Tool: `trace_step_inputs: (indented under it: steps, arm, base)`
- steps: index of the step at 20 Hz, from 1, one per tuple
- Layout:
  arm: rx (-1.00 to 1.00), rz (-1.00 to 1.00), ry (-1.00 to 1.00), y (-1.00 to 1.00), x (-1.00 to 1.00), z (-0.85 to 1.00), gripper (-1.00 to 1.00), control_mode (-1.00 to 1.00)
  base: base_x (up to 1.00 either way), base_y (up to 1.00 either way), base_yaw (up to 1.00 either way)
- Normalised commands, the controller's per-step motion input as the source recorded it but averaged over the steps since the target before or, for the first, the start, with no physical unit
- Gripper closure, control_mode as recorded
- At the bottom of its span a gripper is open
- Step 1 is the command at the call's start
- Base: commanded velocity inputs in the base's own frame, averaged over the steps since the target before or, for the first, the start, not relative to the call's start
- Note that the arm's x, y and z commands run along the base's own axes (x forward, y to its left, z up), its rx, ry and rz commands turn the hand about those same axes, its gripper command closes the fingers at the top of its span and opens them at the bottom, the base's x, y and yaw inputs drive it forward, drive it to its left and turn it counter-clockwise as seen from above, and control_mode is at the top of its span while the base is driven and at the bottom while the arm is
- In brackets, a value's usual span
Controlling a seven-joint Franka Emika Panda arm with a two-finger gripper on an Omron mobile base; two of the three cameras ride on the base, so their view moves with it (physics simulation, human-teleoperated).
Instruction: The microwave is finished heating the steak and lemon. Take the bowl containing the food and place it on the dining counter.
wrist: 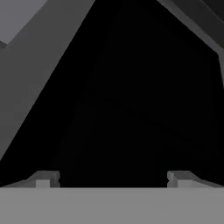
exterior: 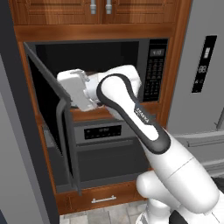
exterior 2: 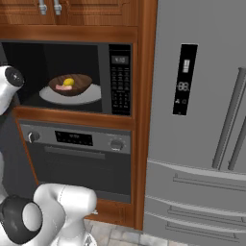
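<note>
Bowl (exterior 2: 70, 84) sits inside the microwave (exterior 2: 114, 77) on the white turntable plate (exterior 2: 91, 95), door (exterior: 51, 127) swung wide open to the left. Steak (exterior 2: 63, 87) and lemon (exterior 2: 68, 81) lie in it, touching or nearly so, lemon just behind the meat. Bowl's round, so no long axis to fuss over; any rim point should do for a pinch.

End effector (wrist: 113, 178) is up at the mouth of the cavity, toward its left side near the open door, w/ the white hand (exterior: 78, 89) at cavity height. In the hand view the two finger tips (wrist: 43, 178) stand far apart w/ nothing between them, so it's spread and empty. That view looks at the open door's dark inner face and grey frame; no bowl in it, so the hand isn't aimed at the bowl yet.

What matters for the next move, as I judge it: bowl lies deeper in and off to the right of the hand, roughly mid-cavity, low on the plate. Hand prob needs to swing right and dip toward the near rim before going in. Only one arm, so no choice there. Risk: clipping the door or cavity frame while turning in. Oven (exterior 2: 77, 158) below and fridge (exterior 2: 197, 120) to the right are well out of it
</note>
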Motion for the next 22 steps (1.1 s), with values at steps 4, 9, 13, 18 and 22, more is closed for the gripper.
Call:
trace_step_inputs:
  steps: [4,9,13,18,22]
  arm:
    - [-0.04,0.0,0.0,0.13,0.03,0.0,-1.0,-1.0]
    - [0.0,-0.37,0.01,-0.89,-0.04,0.0,-1.0,-1.0]
    - [0.01,-0.48,0.08,-1.0,0.0,0.0,-1.0,-1.0]
    - [0.0,-0.53,0.16,-1.0,0.0,0.0,-1.0,-1.0]
    - [0.0,-0.5,0.35,-1.0,0.0,0.01,-1.0,-1.0]
  base:
    - [0.0,0.0,0.0]
    - [0.0,0.0,0.0]
    - [0.0,0.0,0.0]
    - [0.0,0.0,0.0]
    - [0.0,0.0,0.0]
